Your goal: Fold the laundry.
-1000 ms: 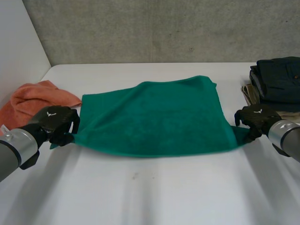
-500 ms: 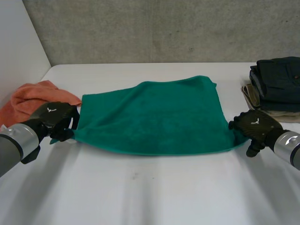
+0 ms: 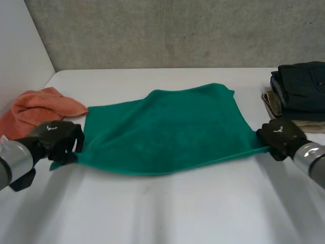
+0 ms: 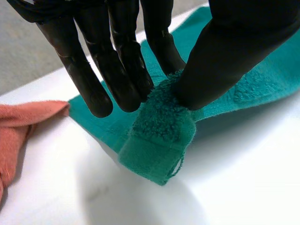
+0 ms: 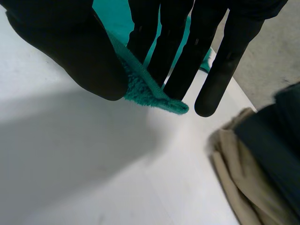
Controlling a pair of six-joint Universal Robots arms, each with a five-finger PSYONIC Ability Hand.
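A green towel (image 3: pixel 167 129) is stretched between my two hands above the white table (image 3: pixel 167 208), its far edge lying on the table. My left hand (image 3: pixel 57 137) pinches the towel's near left corner (image 4: pixel 159 136) between thumb and fingers (image 4: pixel 126 70). At the other side my right hand (image 3: pixel 282 137) pinches the near right corner (image 5: pixel 150 93) between its thumb and straight fingers (image 5: pixel 183 47). Both corners are lifted a little off the table.
An orange cloth (image 3: pixel 35 109) lies crumpled at the table's left edge, close to my left hand. A stack of folded dark and beige clothes (image 3: pixel 299 91) sits at the right edge, just behind my right hand (image 5: pixel 262 164). A grey wall stands behind the table.
Both hands have drawn apart and toward the near edge, pulling the towel's front edge straighter and tighter. The grips on both corners are unchanged.
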